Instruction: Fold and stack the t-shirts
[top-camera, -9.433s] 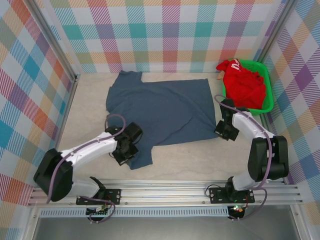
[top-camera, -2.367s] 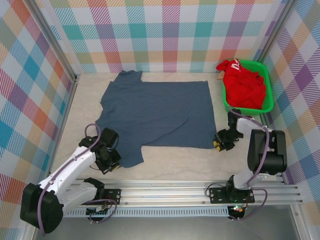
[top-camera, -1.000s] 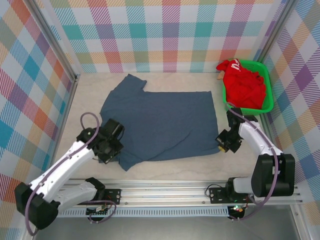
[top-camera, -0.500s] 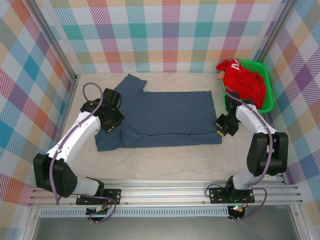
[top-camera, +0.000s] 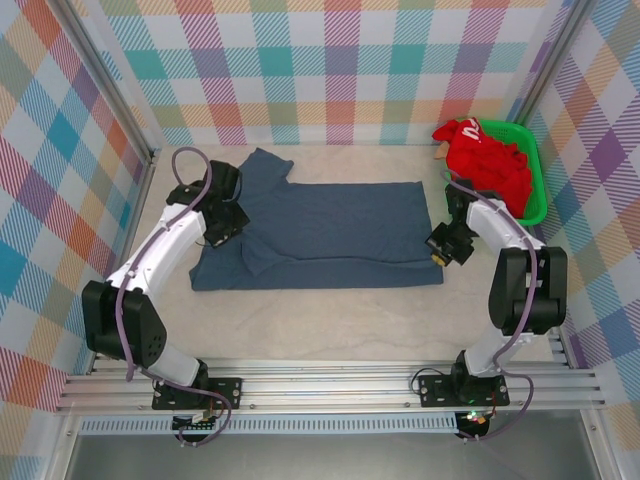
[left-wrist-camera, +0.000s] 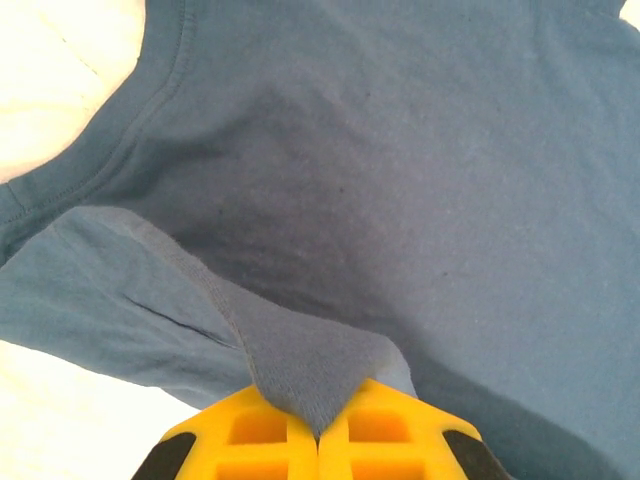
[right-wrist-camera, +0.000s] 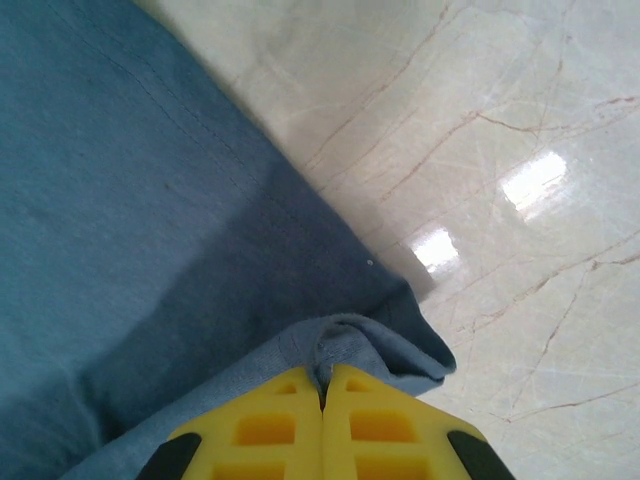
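The slate-blue t-shirt (top-camera: 330, 232) lies only partly folded on the surface (top-camera: 330, 320), long axis left to right. The left claw (left-wrist-camera: 318, 440) pinches its sleeve end, the right claw (right-wrist-camera: 322, 400) its hem corner. The red t-shirt (top-camera: 485, 160) (white mark unreadable) fills the green basket (top-camera: 536, 190), nearer the right arm.
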